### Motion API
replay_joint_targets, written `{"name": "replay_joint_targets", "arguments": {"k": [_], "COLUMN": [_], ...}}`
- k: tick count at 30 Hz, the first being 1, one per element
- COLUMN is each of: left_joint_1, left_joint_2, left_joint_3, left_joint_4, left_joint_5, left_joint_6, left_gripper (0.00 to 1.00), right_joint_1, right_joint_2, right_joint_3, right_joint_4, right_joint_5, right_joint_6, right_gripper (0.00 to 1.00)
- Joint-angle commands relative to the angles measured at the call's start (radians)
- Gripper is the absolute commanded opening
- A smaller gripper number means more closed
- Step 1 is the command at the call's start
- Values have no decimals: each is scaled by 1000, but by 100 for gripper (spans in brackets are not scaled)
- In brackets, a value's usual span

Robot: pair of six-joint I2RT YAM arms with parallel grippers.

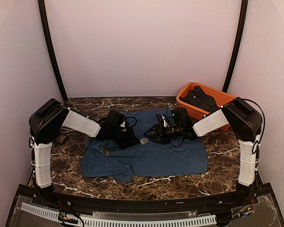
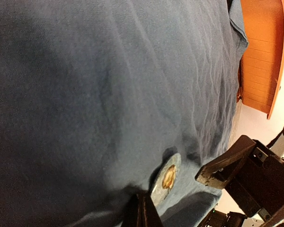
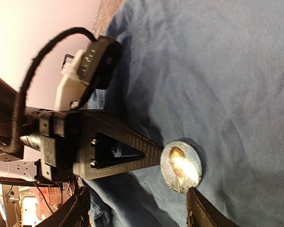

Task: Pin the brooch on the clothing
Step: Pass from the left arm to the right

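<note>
The brooch (image 3: 181, 166) lies face up near the middle of the shirt (image 1: 180, 156), its back hidden. The left gripper (image 3: 156, 154) is closed, with its tip at the brooch's rim. Whether it pinches that rim is unclear. The right gripper (image 3: 139, 213) stands open beside the brooch, its fingertips in view.

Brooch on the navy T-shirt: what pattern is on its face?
Round brooch: pale face with an orange-brown portrait-like figure; clearest in right wrist view.
</note>
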Motion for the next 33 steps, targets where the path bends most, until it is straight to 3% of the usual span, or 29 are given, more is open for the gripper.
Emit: {"name": "replay_joint_targets", "arguments": {"k": [1,14,33], "left_joint_1": [-2,0,-7], "left_joint_2": [15,-99,19], "left_joint_3": [-11,-62,-25], "left_joint_4": [4,45,160], "left_joint_5": [3,-75,12], "left_joint_6": [6,31,-13], "left_gripper": [1,1,1], "right_joint_1": [-4,-4,-5], "right_joint_2": [24,35,48], "right_joint_3": [16,23,22], "right_joint_4": [-27,-37,-20], "right_joint_5": [16,14,1], "right_joint_6": [10,15,38], "right_gripper": [66,66,66]}}
